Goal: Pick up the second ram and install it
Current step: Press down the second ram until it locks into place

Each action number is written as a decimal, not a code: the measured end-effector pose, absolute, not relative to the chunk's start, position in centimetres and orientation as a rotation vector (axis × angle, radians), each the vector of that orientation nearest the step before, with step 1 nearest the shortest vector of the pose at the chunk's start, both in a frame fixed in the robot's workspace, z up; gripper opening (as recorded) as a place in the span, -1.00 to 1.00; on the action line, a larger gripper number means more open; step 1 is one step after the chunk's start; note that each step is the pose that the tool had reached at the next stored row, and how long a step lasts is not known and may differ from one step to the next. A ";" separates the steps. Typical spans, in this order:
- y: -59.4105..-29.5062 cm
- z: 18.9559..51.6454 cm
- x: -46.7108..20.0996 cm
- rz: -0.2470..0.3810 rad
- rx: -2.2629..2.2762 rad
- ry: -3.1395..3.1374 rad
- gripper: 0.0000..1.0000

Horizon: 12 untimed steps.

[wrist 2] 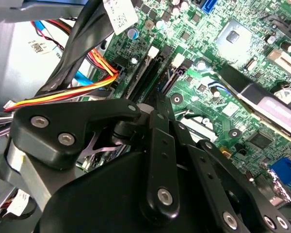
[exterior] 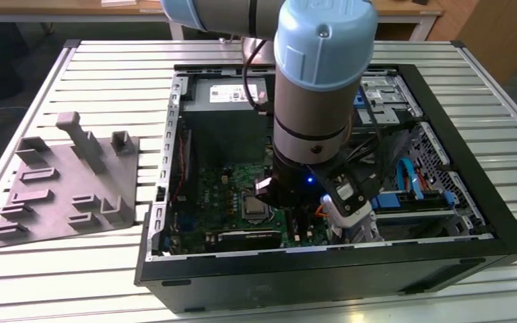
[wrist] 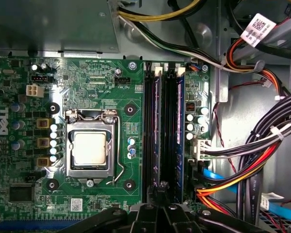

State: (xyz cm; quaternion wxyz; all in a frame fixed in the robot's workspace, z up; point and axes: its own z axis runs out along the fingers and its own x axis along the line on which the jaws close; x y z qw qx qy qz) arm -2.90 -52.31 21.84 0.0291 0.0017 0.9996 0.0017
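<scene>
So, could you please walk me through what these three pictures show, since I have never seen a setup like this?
Gladly. The exterior view looks from off the machine at a robot arm, grey with light blue joints, reaching down into an open computer case that lies on a slatted metal table. On the table, at the exterior view's left of the case, sits a grey plastic holder tray with upright posts.

The two wrist views come from cameras riding on the arm. The first wrist view looks onto the green motherboard, with the square silver processor chip in its socket and two memory sticks standing in the black slots beside it. The second wrist view shows the tool's black linkage just above those slots. Whether the tool holds a stick, I cannot tell.
</scene>
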 end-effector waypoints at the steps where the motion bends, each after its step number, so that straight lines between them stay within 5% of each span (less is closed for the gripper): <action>1: -52.3 21.8 -2.9 0.005 0.005 3.083 -0.80; 12: -52.4 23.5 -2.9 0.006 0.005 3.083 -0.80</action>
